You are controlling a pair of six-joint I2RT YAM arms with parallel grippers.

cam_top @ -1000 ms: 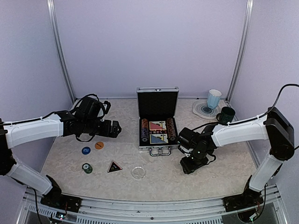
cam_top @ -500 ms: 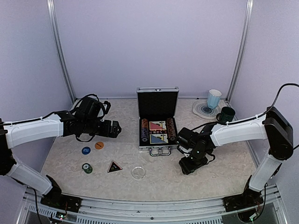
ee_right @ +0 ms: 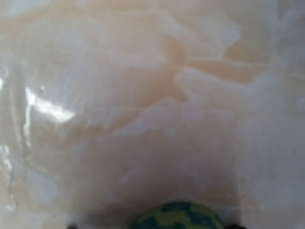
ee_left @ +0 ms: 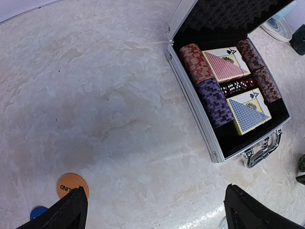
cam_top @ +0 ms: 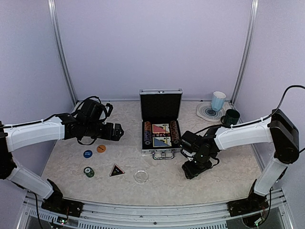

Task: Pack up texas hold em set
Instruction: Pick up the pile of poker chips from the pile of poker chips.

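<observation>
The right gripper (cam_top: 189, 171) is down over a green striped poker chip (ee_right: 177, 215), and whether it has closed cannot be told. A pickup seems near. The left gripper (ee_left: 152, 212) hangs wide open, empty.

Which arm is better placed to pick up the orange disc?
Left. The left gripper, open, is close to the orange disc; the right gripper is low on the other side of the briefcase.

- Top view: soft, even light, with only faint shadows on the bench (cam_top: 157, 188).
- Left wrist view: sharp, with a dim shadow patch left of centre.
- Right wrist view: badly blurred, with white glare at left and a fuzzy green chip (ee_right: 177, 217) at the bottom edge.
</observation>
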